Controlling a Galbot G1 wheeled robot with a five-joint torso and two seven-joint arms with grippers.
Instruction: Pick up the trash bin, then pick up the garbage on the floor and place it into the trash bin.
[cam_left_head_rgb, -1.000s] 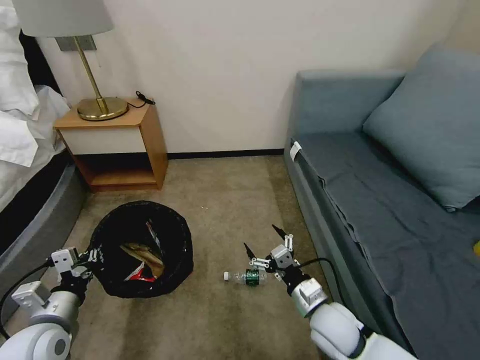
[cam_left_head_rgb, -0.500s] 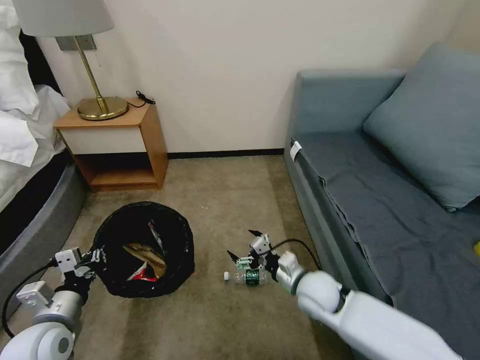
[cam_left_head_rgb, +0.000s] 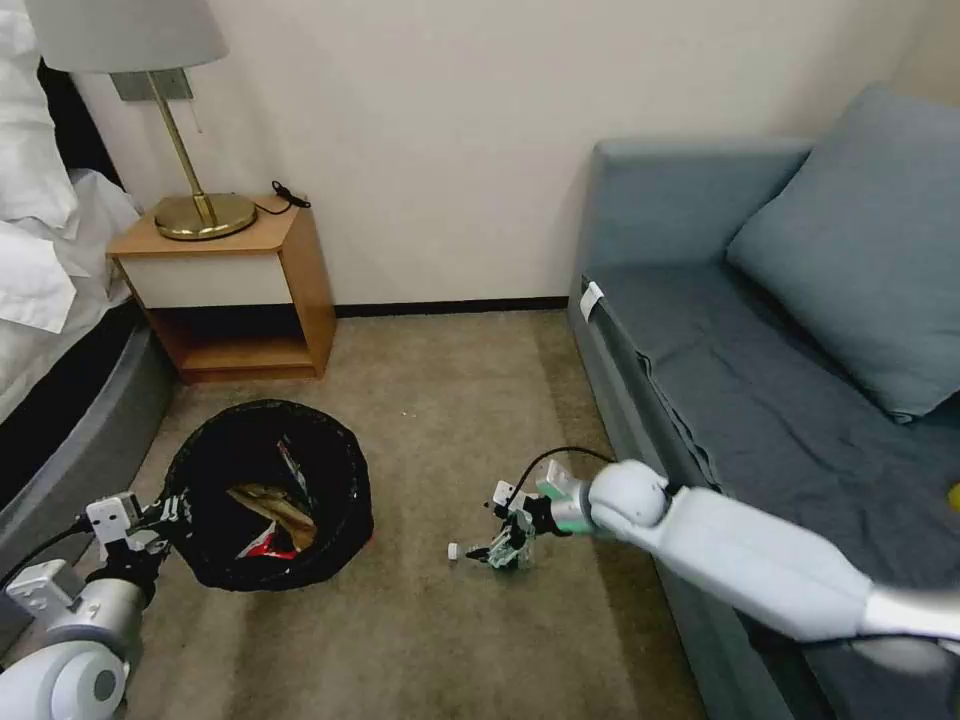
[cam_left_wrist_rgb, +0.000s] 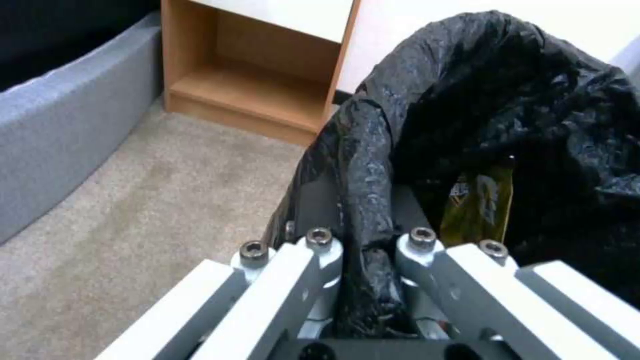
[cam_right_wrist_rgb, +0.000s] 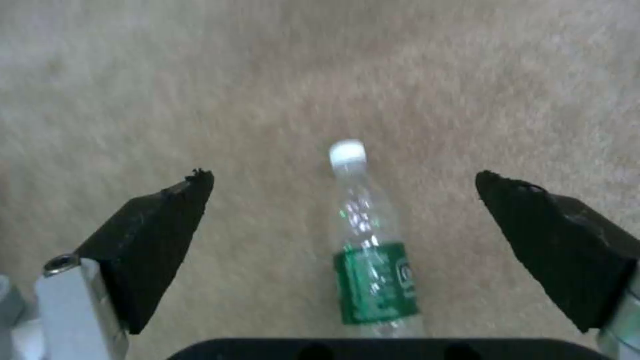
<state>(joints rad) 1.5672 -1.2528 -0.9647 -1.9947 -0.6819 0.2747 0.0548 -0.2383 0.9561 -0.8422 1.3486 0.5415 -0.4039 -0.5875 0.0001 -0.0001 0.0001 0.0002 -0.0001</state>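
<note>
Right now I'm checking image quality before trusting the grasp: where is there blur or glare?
Right wrist view: the carpet looks soft and smeared, and the bottle glints. Left wrist view: the trash bin liner shows glossy highlights, with the near left gripper soft. Head view: the right gripper is slightly smeared.

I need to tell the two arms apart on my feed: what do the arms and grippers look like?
Both arms have glossy white shells with silver-grey wrist sections and a black cable looping to each wrist. The left gripper has white linkage bars with dark hex bolts. The right gripper carries black wedge-shaped fingertips on silver mounts, with a green-lit wrist ring.
</note>
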